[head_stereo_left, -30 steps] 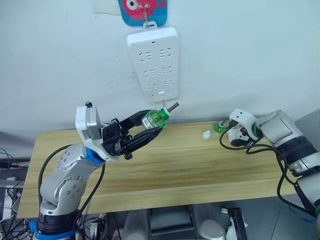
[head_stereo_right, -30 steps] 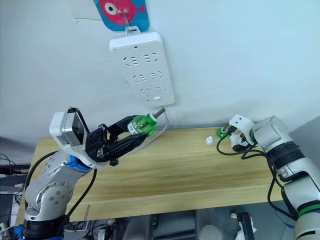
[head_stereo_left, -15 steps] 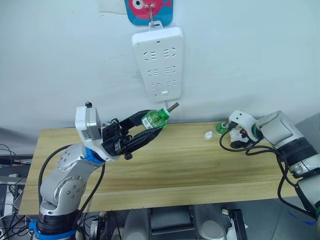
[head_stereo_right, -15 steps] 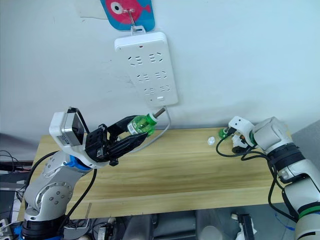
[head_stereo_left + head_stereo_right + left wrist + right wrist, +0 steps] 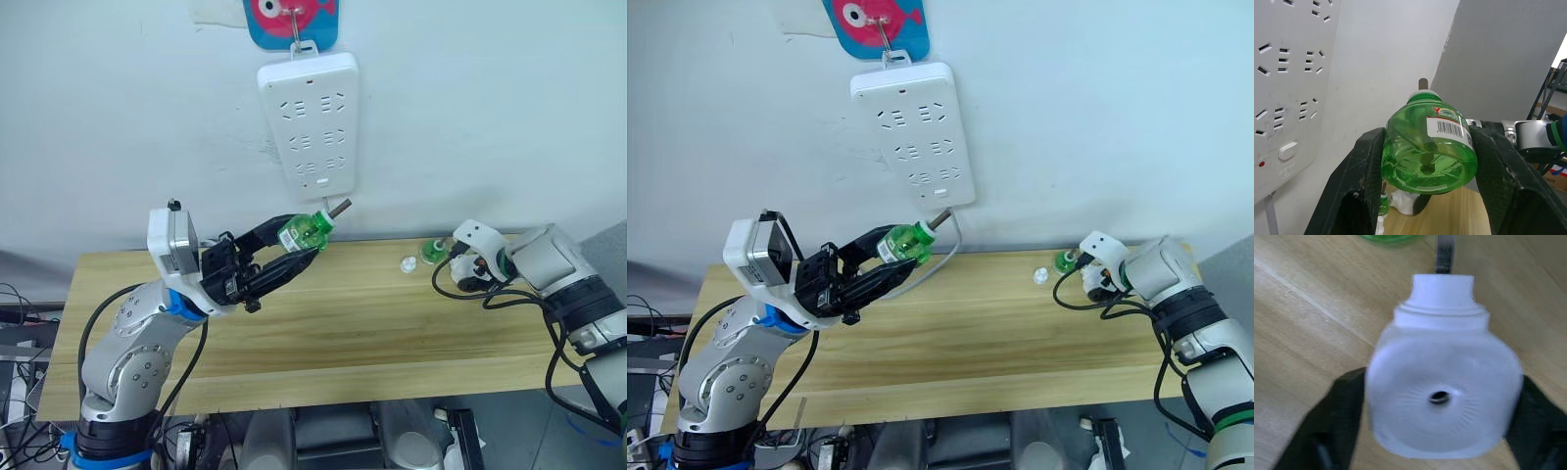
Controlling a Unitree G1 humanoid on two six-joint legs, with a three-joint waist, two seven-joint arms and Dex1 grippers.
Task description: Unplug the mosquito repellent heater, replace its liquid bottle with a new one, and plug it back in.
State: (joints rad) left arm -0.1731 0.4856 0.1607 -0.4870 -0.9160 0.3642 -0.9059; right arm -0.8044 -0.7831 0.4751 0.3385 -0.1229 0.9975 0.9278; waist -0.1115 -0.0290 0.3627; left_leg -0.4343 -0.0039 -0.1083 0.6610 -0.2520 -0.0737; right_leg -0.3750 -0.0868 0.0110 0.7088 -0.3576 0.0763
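Left gripper (image 5: 1427, 147) pinches green bottle (image 5: 303, 233), raised mid-scene. Right gripper (image 5: 1435, 431) clamps mosquito repellent heater (image 5: 1442, 387) over far-right tabletop (image 5: 372, 323)

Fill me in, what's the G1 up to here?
It is mid bottle swap on the mosquito repellent heater. The right gripper holds the unplugged heater low over the wooden table. The left gripper is shut on a green liquid bottle, raised just below the wall power strip. Another green bottle and a small white cap sit on the table near the right gripper. The raised bottle is not yet in the heater.
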